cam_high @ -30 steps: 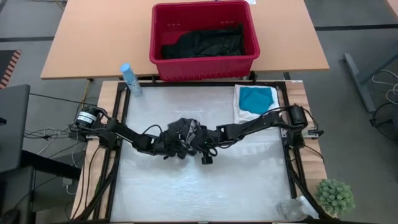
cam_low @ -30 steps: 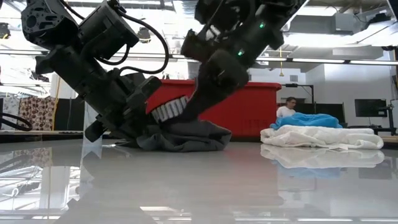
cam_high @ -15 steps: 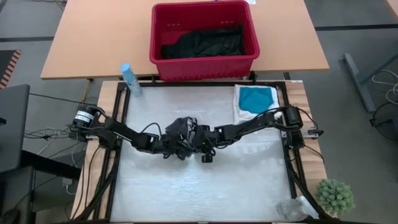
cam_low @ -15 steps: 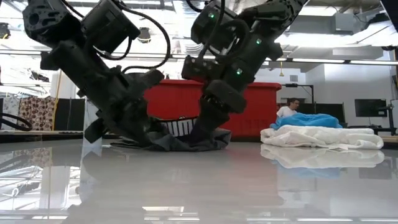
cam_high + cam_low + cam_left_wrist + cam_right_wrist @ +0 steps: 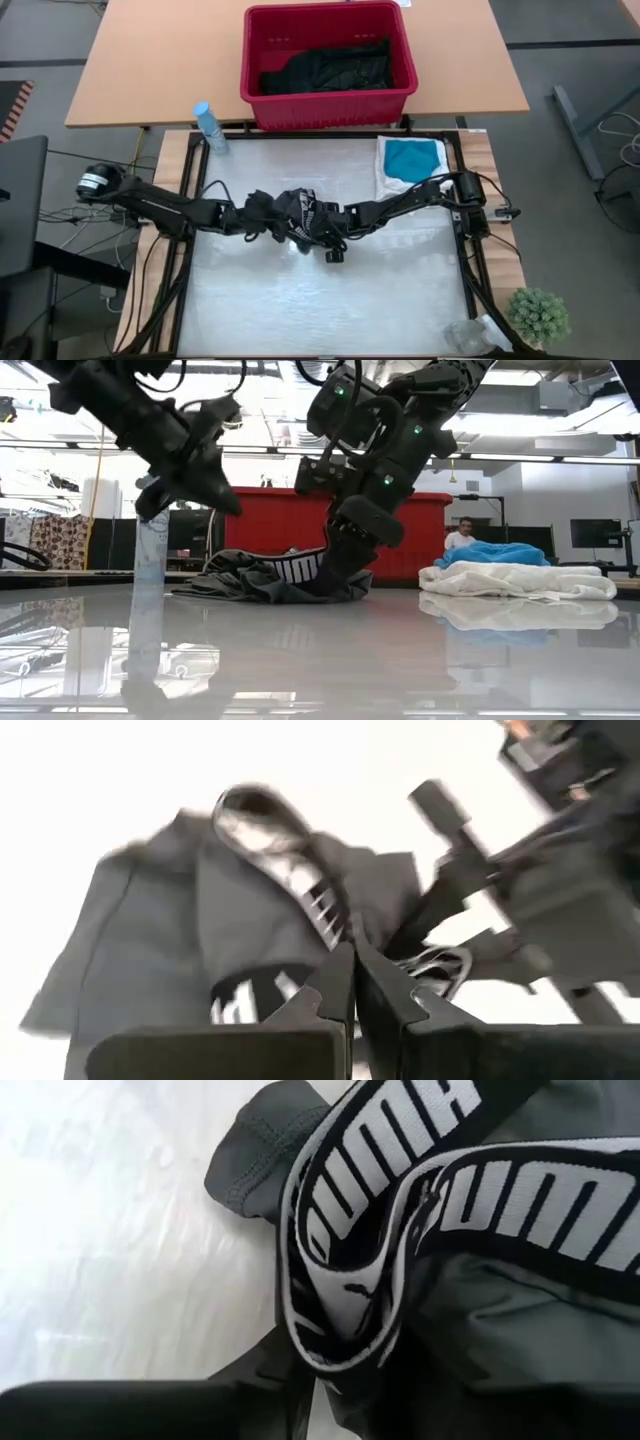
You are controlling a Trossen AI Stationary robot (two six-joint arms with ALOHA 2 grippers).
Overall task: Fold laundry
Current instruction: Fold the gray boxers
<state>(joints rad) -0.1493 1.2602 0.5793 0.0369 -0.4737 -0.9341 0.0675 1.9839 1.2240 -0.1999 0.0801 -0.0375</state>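
A dark grey garment [image 5: 290, 212] with a black-and-white lettered waistband lies crumpled on the white mat at mid-table. My right gripper [image 5: 306, 226] reaches slanting down into its right side, fingers a little apart. My left gripper [image 5: 222, 502] hangs shut and empty above the garment's left end, clear of it, as the left wrist view [image 5: 353, 965] shows. A teal garment [image 5: 412, 158] lies on a folded white one [image 5: 388, 178] at the far right. Black garments [image 5: 325, 68] lie in the red basket [image 5: 255, 75]. My right gripper has its parted fingertips at the folded loop of the garment's waistband [image 5: 340, 1330]. They come slanting down from the table's right. Whether they still pinch the band cannot be told. The garment lies slack on the table.
The red basket stands on the wooden table beyond the mat. A clear bottle [image 5: 209, 127] stands at the mat's far left corner. A small plant [image 5: 538, 315] sits at the near right. A person [image 5: 462, 532] shows in the room behind. Bare mat lies near the front edge.
My left gripper has lifted off the garment, staying shut. My right gripper has sunk a little onto the garment. The garment's left part now lies lower and more spread toward the left.
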